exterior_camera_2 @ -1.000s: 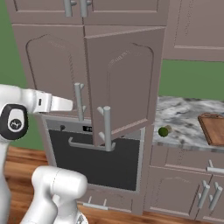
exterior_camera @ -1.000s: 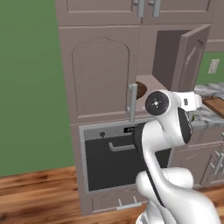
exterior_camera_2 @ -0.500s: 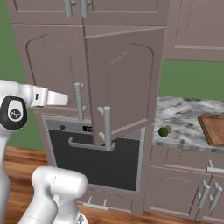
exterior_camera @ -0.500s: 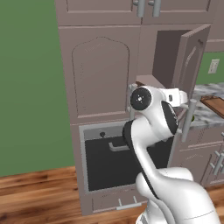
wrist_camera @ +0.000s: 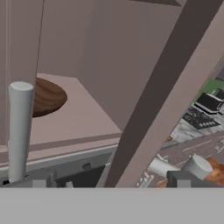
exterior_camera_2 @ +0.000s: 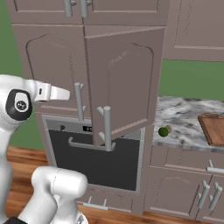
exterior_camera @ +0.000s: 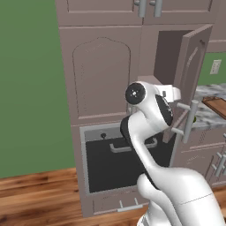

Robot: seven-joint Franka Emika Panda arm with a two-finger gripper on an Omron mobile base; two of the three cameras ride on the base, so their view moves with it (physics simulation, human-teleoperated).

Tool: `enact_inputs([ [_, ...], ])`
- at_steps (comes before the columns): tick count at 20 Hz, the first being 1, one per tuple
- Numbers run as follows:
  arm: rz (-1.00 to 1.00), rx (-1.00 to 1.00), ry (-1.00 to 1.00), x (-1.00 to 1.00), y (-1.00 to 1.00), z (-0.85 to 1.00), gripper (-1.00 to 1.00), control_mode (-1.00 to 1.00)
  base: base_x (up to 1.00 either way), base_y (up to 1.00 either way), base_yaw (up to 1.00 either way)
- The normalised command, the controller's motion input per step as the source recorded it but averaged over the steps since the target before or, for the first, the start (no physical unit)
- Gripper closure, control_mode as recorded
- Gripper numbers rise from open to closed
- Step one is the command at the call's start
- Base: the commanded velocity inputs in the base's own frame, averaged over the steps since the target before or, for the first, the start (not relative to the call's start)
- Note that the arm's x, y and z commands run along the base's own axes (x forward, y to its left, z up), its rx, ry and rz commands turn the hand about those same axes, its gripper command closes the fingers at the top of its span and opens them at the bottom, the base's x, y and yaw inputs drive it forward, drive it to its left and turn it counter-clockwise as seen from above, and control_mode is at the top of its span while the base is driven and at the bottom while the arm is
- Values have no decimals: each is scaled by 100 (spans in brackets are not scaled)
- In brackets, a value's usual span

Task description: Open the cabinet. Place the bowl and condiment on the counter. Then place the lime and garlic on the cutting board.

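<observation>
Hovering with jaws apart, the tool (wrist_camera: 109,181) faces the cabinet's (wrist_camera: 105,65) open door (wrist_camera: 175,87); bowl (wrist_camera: 46,97) ahead; no writing legible.

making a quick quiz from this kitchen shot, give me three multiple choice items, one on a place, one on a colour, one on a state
1. Where is the lime?
A. on the counter
B. on the cutting board
C. in the cabinet

2. What colour is the bowl?
A. white
B. dark brown
C. red

3. The cabinet door is:
A. shut
B. swung open
C. missing

Answers: 1 A, it sits on marble left of the board. 2 B, wood-grained brown on the shelf. 3 B, the door stands out from its frame.
</observation>
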Motion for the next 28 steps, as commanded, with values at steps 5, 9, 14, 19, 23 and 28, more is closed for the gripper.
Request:
enact_inputs([
  [5,6,4,-1,41,0,-2,-100,-100,0,0,0],
  [9,8,5,-2,42,0,-7,-100,-100,0,0,0],
  [14,6,6,-3,36,0,-7,-100,-100,0,0,0],
  [19,1,5,-1,27,-2,-7,-100,-100,0,0,0],
  [23,0,4,0,16,-11,-3,-100,-100,0,0,0],
  [28,0,4,0,11,-17,-1,-100,-100,0,0,0],
])
